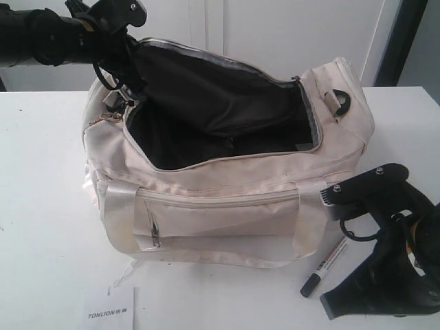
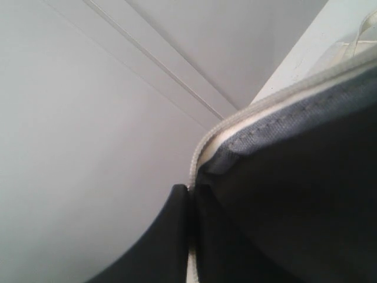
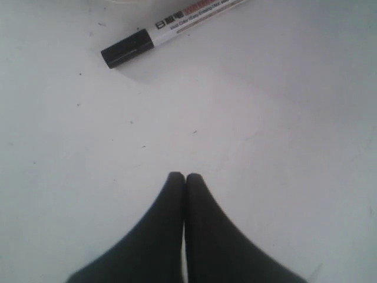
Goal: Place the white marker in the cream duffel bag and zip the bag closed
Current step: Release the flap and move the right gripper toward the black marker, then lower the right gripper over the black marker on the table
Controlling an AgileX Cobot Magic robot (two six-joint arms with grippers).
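Marker [image 3: 177, 26] lies near right gripper [image 3: 185, 177] (jaws together), apart.

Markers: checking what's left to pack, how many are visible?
1. The marker lies on the table by the bag's front right corner; the bag could hide more.

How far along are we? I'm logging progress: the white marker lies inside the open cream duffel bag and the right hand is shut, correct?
No. The white marker lies on the white table beside the cream duffel bag, not inside it, as the exterior view shows. The bag is open and the right hand is shut.
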